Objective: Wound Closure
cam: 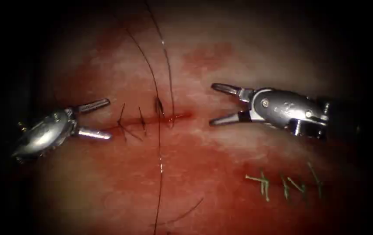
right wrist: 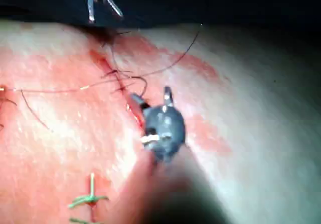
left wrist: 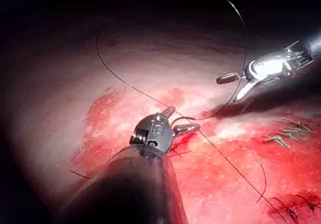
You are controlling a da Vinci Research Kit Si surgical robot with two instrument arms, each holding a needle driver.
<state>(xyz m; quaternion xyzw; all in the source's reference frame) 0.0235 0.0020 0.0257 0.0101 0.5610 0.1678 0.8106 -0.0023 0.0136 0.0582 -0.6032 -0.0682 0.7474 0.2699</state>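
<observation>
Both tools had their jaws apart and held nothing: the left tool (cam: 101,119) at the left end of the cut (cam: 151,122), the right tool (cam: 216,104) just past its right end. Thread (cam: 160,130) crossed the cut. I could not find the needle.

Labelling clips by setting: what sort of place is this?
Likely a bench suturing practice setup: two open, empty needle drivers, left tool and right tool, flank a partly stitched cut in tissue, dark thread crossing it.
</observation>
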